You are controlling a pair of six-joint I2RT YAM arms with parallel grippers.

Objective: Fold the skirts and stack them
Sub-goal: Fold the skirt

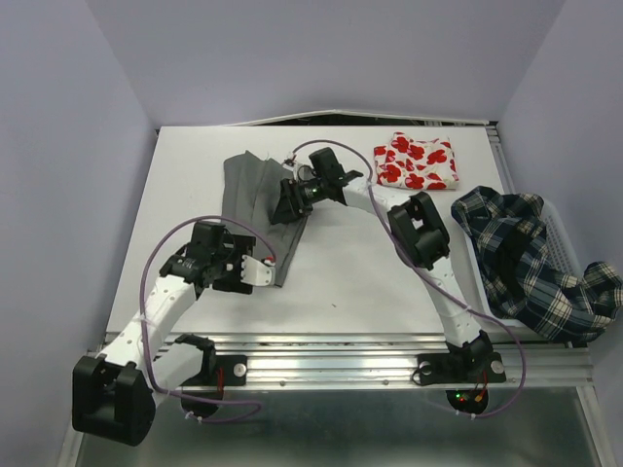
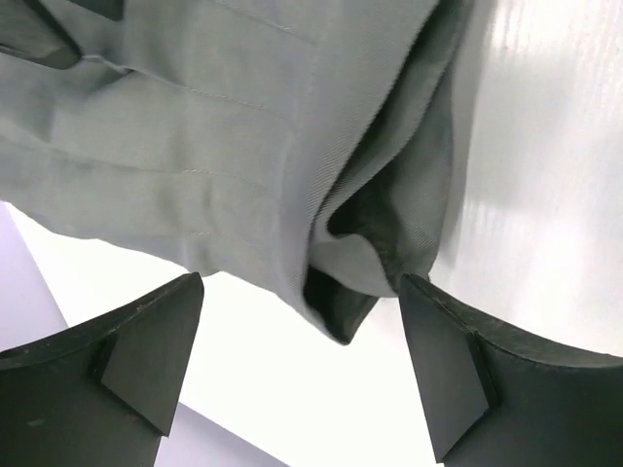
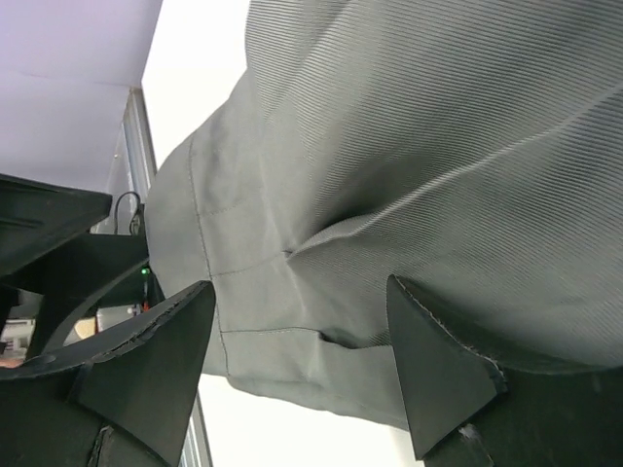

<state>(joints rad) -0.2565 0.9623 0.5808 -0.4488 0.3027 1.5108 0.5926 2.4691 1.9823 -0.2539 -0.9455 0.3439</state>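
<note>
While the grey skirt (image 1: 255, 199) lies as a long strip on the worktop (image 1: 350, 282), running from the far side toward me, I judge the step in hand to be folding it shorter, end over end. On the left, my left pincer (image 2: 300, 321) sits at the strip's near end, spread wide and holding nothing; the corner of the hem pokes into the gap between its fingers (image 2: 146, 355) without being pinched. The layers gape apart at that corner, so I should push in deeper and close on every layer together, or the under layer will drag behind and spoil the fold.

Further right, my right pincer (image 3: 300, 287) hovers over the strip's right edge about halfway along, parted wide as well and gripping nothing, with ribbed grey cloth filling its view. It would do best to press or hold there as the crease line while the left one carries the near end over to the far end, low and flat so no air bulges in.

Right of that, the red-print skirt (image 1: 417, 161) lies folded at the far edge, and I reckon it is the base for the stack. Rightmost, the plaid skirt (image 1: 526, 258) hangs crumpled over the basket (image 1: 563, 229), not yet folded
</note>
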